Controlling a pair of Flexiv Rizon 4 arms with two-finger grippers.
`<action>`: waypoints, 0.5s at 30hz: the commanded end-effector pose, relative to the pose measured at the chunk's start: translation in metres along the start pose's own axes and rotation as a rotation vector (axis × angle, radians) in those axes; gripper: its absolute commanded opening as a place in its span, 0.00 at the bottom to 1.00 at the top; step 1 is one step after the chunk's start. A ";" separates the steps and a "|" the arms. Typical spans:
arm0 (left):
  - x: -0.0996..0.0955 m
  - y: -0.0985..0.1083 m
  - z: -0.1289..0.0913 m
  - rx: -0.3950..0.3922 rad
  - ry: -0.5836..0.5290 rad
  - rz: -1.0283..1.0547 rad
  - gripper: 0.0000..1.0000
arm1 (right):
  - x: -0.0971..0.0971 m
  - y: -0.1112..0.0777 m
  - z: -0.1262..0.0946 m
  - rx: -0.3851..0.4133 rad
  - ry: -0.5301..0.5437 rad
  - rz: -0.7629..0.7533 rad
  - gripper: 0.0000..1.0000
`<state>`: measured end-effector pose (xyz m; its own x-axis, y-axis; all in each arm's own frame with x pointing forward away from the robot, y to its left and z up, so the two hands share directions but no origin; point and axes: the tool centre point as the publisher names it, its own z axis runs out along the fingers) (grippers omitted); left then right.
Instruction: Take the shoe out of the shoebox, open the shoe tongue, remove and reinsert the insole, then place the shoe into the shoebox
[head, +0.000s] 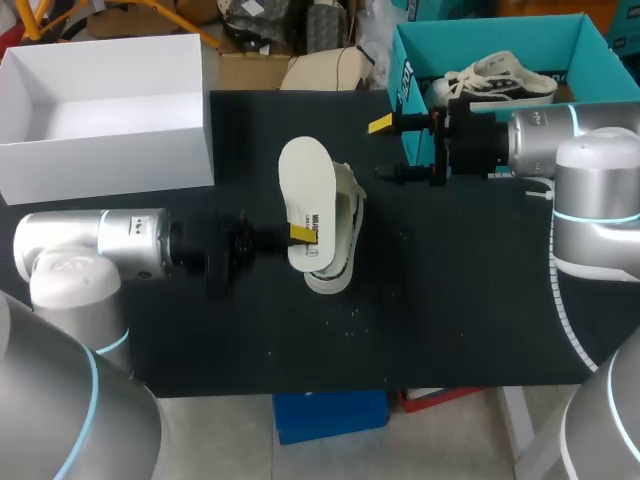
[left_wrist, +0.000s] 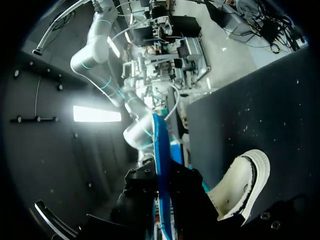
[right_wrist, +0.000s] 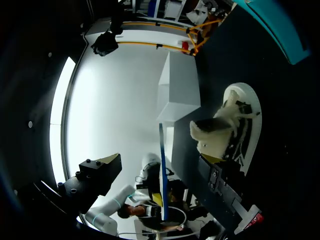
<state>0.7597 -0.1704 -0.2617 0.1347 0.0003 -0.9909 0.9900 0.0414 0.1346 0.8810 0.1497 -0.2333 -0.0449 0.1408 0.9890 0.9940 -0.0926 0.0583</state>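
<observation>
Over the black worktop (head: 450, 320), my left claw (head: 300, 234) is clamped on the white foam insole (head: 303, 175) near one end. I judge that hold risky. Gripped so far out, the insole could twist or slip while going back in, and catch on the collar. The cream canvas shoe (head: 335, 275) lies just under that claw. My right claw (head: 383, 150) stands wide and empty, the shoe ahead of it, the teal cardboard shoebox (head: 480, 35) close beside.

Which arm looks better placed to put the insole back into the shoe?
Left. The left end effector grips the insole over the shoe; the right end effector hangs open, empty, beside the teal shoebox.
</observation>
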 end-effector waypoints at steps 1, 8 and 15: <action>0.009 0.026 0.011 0.028 0.010 0.005 0.00 | -0.001 0.000 0.001 -0.002 0.000 0.000 1.00; 0.010 0.043 0.016 0.025 0.026 0.043 0.00 | -0.001 0.000 0.001 -0.002 0.000 0.000 1.00; 0.014 0.054 0.024 0.034 0.038 0.038 0.00 | -0.001 0.000 0.001 -0.002 0.000 0.000 1.00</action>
<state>0.8098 -0.1855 -0.2675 0.1707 0.0338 -0.9847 0.9851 0.0143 0.1713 0.8808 0.1496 -0.2332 -0.0451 0.1412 0.9890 0.9940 -0.0924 0.0585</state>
